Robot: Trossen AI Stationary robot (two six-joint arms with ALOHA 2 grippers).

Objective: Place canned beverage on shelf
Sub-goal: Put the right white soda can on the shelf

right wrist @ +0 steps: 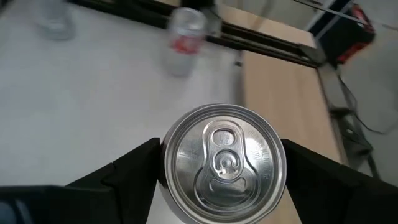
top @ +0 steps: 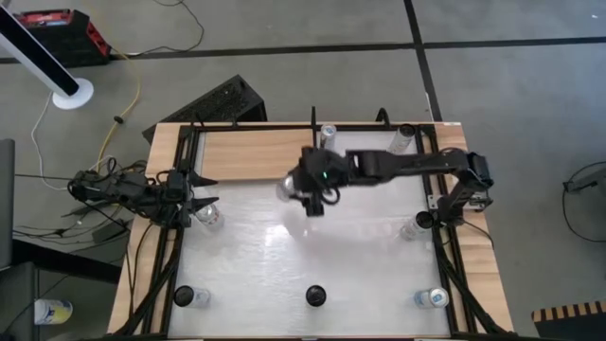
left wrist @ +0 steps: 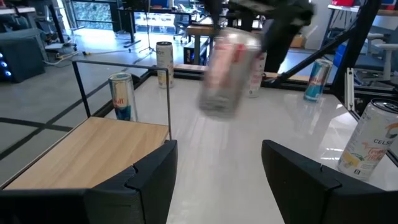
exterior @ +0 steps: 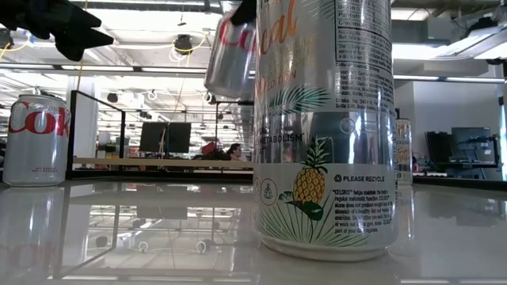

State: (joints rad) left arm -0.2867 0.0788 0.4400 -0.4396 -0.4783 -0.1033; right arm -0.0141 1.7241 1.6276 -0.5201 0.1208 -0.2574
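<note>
Right hand (top: 305, 189) is closed on a silver can (right wrist: 222, 163), one finger on each side of the can's wall; the right wrist view looks at the can's top with its pull tab between the two dark fingers. In the high view this hand is above the middle of the white table (top: 312, 256), reached out from the right side, and the can shows at its left edge. In the low view the can hangs in the air, clear of the table, and it is tilted, so its long axis is not upright now.

From the hand, the shelf (top: 256, 142) lies toward the far edge of the table, just beyond the hand and a little to the left. The wood panel has thin black rails around it, and one can (top: 328, 133) stands on the table just outside its right end. I judge that the coming move is a short carry to the far side, over the rail, and that the can must be turned upright before it goes down.

Left hand (top: 194, 194) waits at the left edge of the table, near the shelf's left end, fingers apart and holding nothing. The right arm has the can, so the placing belongs to it.
</note>
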